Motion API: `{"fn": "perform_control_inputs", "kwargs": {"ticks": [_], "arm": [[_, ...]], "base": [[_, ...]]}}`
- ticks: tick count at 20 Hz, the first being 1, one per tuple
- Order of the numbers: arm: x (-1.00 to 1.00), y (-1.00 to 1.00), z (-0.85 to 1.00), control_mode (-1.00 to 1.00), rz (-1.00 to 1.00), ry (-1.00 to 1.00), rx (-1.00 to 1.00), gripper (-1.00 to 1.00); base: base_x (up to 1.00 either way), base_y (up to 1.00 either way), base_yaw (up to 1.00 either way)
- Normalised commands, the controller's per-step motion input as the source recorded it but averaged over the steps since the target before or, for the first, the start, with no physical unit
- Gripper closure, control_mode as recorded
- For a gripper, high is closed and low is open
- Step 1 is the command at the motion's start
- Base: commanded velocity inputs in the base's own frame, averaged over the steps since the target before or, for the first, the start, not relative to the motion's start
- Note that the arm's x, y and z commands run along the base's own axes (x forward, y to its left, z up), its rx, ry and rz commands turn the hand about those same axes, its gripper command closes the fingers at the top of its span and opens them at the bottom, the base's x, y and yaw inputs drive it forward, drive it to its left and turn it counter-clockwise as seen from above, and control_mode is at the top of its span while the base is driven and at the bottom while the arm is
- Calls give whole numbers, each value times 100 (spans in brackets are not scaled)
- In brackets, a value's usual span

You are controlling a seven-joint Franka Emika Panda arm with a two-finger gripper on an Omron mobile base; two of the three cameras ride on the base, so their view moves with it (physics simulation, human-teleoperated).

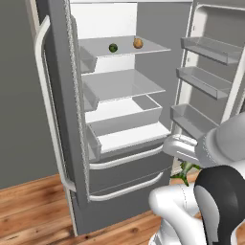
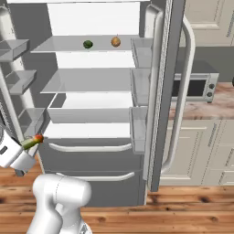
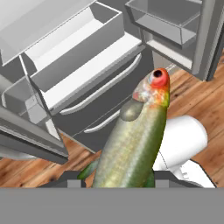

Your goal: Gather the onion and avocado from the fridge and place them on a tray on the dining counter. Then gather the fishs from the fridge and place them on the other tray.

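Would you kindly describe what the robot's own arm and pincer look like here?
The arm is glossy white with rounded, bulbous links and a dark black joint cover edged in grey. A smooth white rounded segment rises in the right base view. The pincer has two small dark finger tips. No cables or markings show.

Avocado [image 1: 113, 48] left of onion [image 1: 138, 43]

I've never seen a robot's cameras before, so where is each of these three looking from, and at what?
Left base view: behind the arm's left, facing the open fridge; white arm lower right.
Right base view: behind its right, same fridge; arm lower left.
Hand view: on the hand, along the gripper shut on a fish.
Both base views share the onion and avocado on the top shelf.
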Motion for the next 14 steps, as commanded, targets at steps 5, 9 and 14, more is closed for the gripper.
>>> {"fn": "perform_control_inputs", "kwargs": {"ticks": [5,9,14], "arm": [[0,0,0,100,0,0,0,100],[0,0,0,100,0,0,0,100],[0,0,0,100,0,0,0,100]], "base": [[-76,30,-38],[-87,20,-38],[-98,20,-39]]}}
